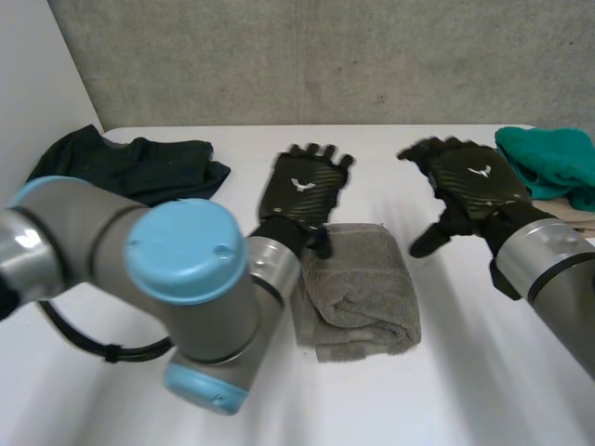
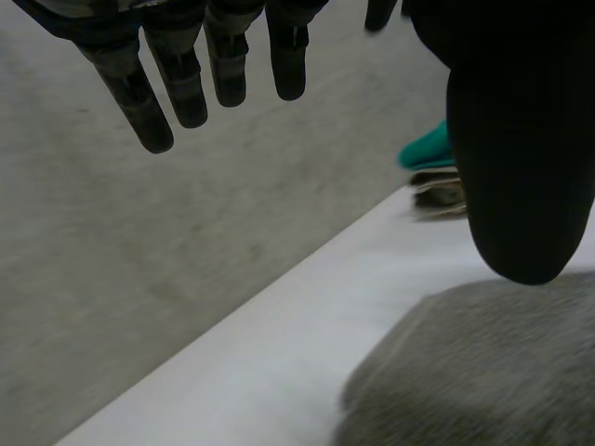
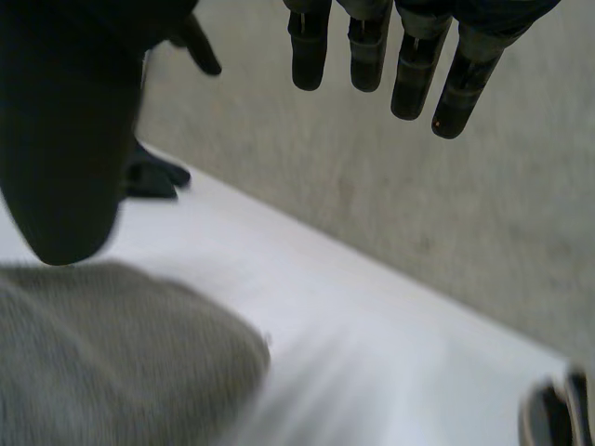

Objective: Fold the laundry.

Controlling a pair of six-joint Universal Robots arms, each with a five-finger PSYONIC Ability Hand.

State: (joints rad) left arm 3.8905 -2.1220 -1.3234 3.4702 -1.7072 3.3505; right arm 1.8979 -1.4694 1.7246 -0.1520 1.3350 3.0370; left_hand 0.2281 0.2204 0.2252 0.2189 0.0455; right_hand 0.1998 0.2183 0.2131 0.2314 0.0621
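Nearest the camera, the left arm (image 1: 186, 279) crosses the near left part of the white table (image 1: 483, 390), its light-blue cap turned upward. At its end the left hand (image 1: 302, 190) hangs back-up over the middle of the table. Its fingers are straight and spread, the thumb stands well apart from them, and nothing is held. The wrist sits over the far left corner of the grey towel (image 1: 358, 288); the fingertips reach past the towel's far edge, toward the table's far edge.

The right hand (image 1: 469, 181) hangs over the table's right half, beside the towel and apart from it. Its fingers are straight and splayed, the thumb points down toward the towel's far right corner, and the palm is empty.

The towel lies folded in the middle of the table, a thick rounded fold at its near right part. A dark garment (image 1: 130, 167) lies crumpled at the far left corner. A teal cloth (image 1: 553, 158) sits at the far right corner, just beyond the right hand, on top of something pale.
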